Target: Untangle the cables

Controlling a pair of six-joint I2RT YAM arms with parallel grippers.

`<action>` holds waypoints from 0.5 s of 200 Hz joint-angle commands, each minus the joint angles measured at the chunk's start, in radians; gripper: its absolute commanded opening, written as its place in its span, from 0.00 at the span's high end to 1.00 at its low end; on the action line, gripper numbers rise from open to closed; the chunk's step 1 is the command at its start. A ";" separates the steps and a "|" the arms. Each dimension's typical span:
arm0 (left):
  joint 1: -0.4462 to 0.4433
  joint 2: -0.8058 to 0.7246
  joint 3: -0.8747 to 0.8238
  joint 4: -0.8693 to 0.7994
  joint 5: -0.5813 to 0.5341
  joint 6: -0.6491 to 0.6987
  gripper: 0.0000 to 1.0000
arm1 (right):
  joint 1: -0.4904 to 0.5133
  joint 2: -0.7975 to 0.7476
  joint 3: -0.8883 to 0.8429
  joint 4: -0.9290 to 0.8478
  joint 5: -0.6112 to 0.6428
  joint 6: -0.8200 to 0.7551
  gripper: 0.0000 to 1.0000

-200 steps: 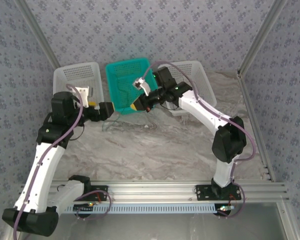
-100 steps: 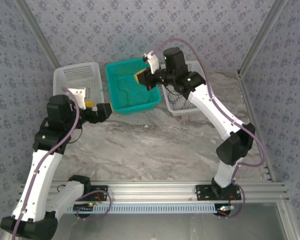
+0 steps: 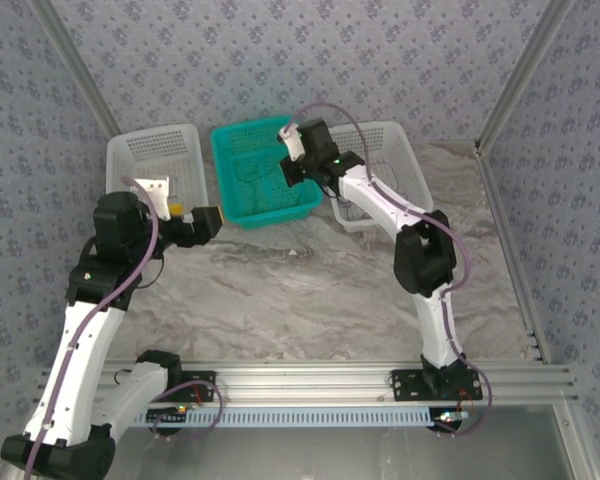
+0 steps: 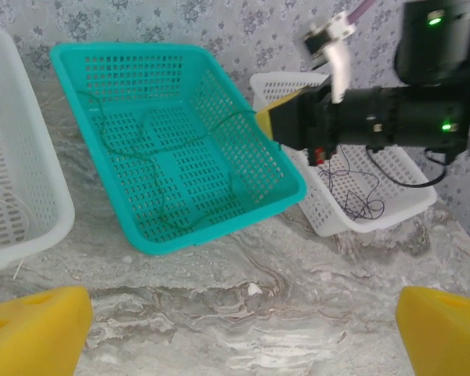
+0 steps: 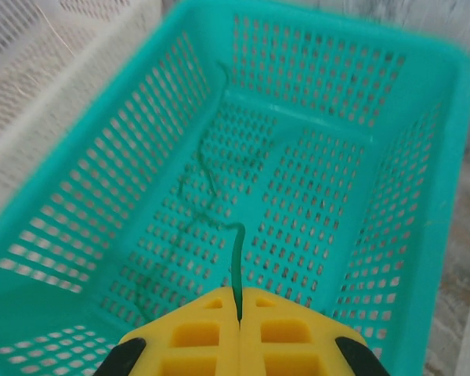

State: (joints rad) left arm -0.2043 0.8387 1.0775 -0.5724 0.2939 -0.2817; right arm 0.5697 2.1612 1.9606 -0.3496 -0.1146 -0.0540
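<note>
Cable (image 5: 236,270) tight between right fingers (image 5: 194,333)

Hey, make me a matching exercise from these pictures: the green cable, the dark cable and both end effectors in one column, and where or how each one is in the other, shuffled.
Column one:
1. green cable
2. dark cable
3. left end effector
4. right end effector

Column two:
A. open, above the marble table
B. lying in the right white basket
C. shut on a cable end
D. trailing across the floor of the teal basket

Pairs: 1-D, 2-B, 3-A, 4-C
</note>
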 commanded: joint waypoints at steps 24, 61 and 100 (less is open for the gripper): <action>-0.004 0.000 -0.024 0.016 -0.107 -0.030 0.01 | 0.058 0.106 0.106 -0.044 0.032 -0.093 0.58; -0.003 0.020 -0.049 -0.018 -0.308 -0.085 0.01 | 0.069 -0.024 0.089 -0.064 0.082 -0.064 0.46; -0.001 0.020 -0.156 0.078 -0.510 -0.137 0.00 | 0.041 -0.370 -0.212 0.035 0.119 -0.059 0.45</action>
State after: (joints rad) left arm -0.2050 0.8661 0.9905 -0.5671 -0.0570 -0.3809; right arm 0.6422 2.0632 1.8957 -0.3809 -0.0540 -0.1207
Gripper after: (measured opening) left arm 0.994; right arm 0.548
